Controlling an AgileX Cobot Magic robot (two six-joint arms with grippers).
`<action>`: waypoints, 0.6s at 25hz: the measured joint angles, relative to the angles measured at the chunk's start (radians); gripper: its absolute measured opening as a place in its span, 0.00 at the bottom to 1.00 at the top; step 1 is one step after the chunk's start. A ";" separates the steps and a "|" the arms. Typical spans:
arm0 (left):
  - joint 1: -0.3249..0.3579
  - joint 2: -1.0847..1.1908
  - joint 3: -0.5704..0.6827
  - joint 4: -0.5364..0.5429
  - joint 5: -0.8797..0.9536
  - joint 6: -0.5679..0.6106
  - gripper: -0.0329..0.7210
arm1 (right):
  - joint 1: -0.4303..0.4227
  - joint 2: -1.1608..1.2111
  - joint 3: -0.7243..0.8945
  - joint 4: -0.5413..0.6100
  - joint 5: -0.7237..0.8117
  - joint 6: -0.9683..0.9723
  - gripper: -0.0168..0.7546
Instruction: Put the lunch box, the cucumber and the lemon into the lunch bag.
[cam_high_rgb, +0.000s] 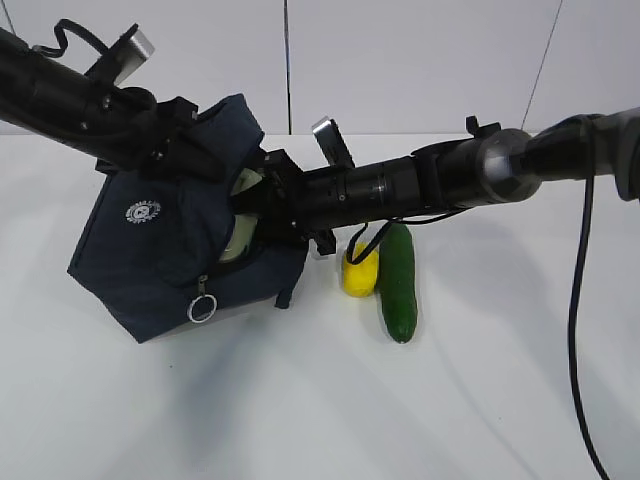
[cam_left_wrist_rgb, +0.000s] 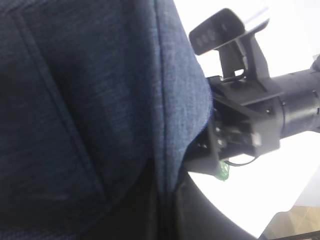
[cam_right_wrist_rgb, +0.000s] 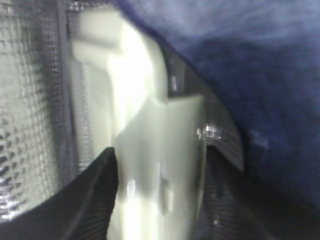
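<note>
The navy lunch bag (cam_high_rgb: 150, 260) lies tipped on the white table with its opening facing right. My left gripper (cam_high_rgb: 180, 135) is shut on the fabric at the bag's top and holds it up; in the left wrist view the navy fabric (cam_left_wrist_rgb: 75, 100) fills the left and middle of the frame and runs between the dark fingers (cam_left_wrist_rgb: 210, 220). My right gripper (cam_high_rgb: 255, 215) reaches into the opening, shut on the pale green lunch box (cam_high_rgb: 238, 243). The right wrist view shows the box (cam_right_wrist_rgb: 150, 150) between both fingers (cam_right_wrist_rgb: 95, 190), with foil lining (cam_right_wrist_rgb: 30, 100) around it. The lemon (cam_high_rgb: 359, 272) and cucumber (cam_high_rgb: 398, 285) lie side by side right of the bag.
The right arm (cam_high_rgb: 450, 180) crosses above the lemon and cucumber; it also shows in the left wrist view (cam_left_wrist_rgb: 260, 115). The bag's zipper ring pull (cam_high_rgb: 202, 308) hangs at its front edge. A black cable (cam_high_rgb: 580, 300) hangs at the right. Bare table lies in front.
</note>
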 joint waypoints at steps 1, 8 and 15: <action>0.000 0.000 0.000 0.001 0.000 0.000 0.04 | 0.000 0.000 0.000 -0.005 -0.006 0.005 0.50; 0.000 0.000 0.000 0.002 0.000 0.000 0.04 | 0.000 0.001 0.000 -0.058 -0.011 0.052 0.57; 0.000 0.000 0.000 0.004 0.005 0.000 0.04 | 0.000 0.001 -0.008 -0.051 0.049 0.056 0.61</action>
